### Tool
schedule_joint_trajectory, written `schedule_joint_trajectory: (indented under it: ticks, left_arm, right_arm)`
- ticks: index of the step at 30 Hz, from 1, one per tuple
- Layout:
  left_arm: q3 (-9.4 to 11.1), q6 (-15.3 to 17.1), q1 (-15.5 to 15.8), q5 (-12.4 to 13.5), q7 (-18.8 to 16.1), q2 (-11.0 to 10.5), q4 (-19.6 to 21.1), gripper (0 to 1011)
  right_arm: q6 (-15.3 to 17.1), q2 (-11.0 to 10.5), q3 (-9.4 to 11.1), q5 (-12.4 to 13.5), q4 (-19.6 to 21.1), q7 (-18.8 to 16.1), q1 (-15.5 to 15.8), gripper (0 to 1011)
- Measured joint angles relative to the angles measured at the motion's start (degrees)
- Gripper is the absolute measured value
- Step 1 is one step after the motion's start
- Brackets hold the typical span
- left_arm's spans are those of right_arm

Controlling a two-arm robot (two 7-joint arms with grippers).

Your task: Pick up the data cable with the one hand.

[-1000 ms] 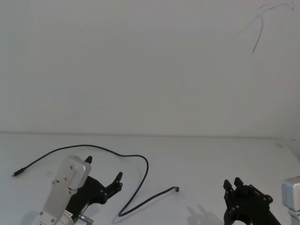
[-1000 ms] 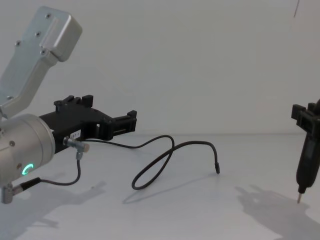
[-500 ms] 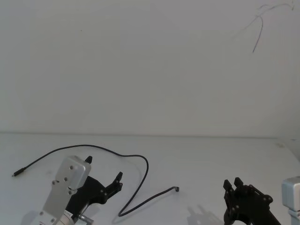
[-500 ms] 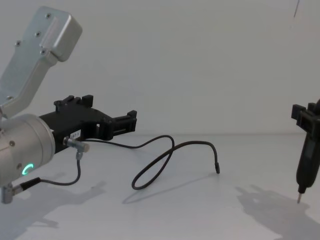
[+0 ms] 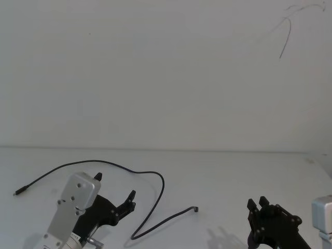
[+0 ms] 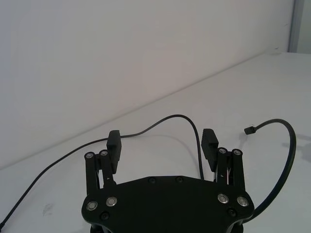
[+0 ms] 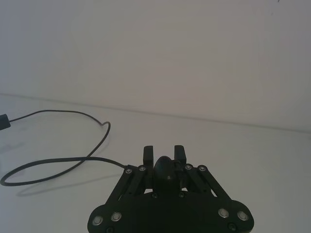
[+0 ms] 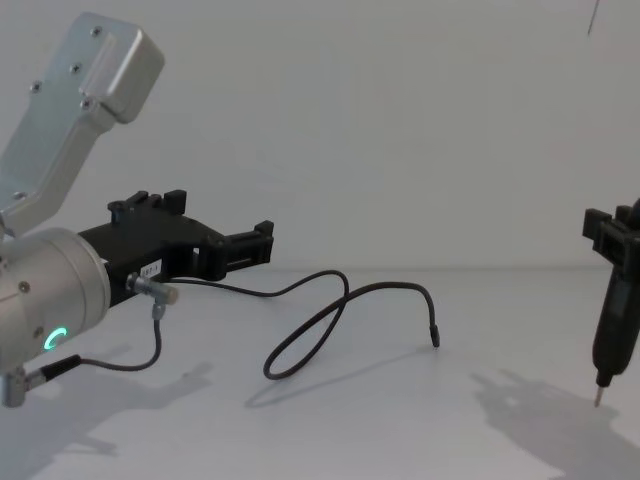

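While my left claw (image 6: 161,141) hangs released over the data cable (image 6: 170,116) on the desk (image 5: 233,171), right claw (image 7: 164,150) sits clenched, well apart.

**Tally: one cable, two grippers, one counter**

I count one data cable (image 5: 162,182), a single black cord with two free ends, and besides the black pen-like tool in my right gripper it is the only loose item I see. It lies on one white counter (image 5: 233,171). I have two grippers. The left gripper (image 5: 115,185) sits just left of the cable's middle bend and has two jaws. The right gripper (image 5: 258,202) is well off to the cable's right. I also count one green ring light (image 8: 55,340), on the one silver cylinder (image 8: 50,295) behind the left gripper.
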State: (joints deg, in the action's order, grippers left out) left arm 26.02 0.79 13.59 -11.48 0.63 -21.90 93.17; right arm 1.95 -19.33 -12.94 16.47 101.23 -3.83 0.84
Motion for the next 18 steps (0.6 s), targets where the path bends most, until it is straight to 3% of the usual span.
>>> schedule_joint_trajectory:
  ticks: [18]
  left_arm:
    - [0.00,0.00,0.00,0.00,0.00,0.00,0.00,1001]
  right_arm:
    - [0.00,0.00,0.00,0.00,0.00,0.00,0.00,251]
